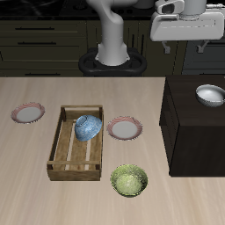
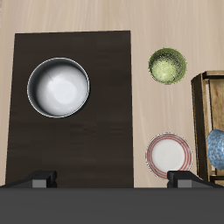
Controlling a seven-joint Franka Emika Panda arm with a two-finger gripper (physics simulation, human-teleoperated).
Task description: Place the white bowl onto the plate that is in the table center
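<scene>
The white bowl (image 1: pixel 209 95) stands upright on top of the black cabinet (image 1: pixel 189 132); the wrist view also shows the bowl (image 2: pixel 59 88), with a greyish inside and a thin dark rim. The plate (image 1: pixel 125 129) with a pale pink rim lies flat in the table's middle, beside the wooden tray, and shows in the wrist view (image 2: pixel 169 154) too. My gripper (image 1: pixel 186 44) hangs high above the cabinet, farther back than the bowl. It is open and empty, with its fingertips (image 2: pixel 42 179) wide apart.
A wooden tray (image 1: pixel 63 156) holds a blue-and-white bowl (image 1: pixel 86 127). A green ribbed bowl (image 1: pixel 129 181) sits near the table's front edge. A second plate (image 1: pixel 28 112) with a redder rim lies beyond the tray, away from the cabinet.
</scene>
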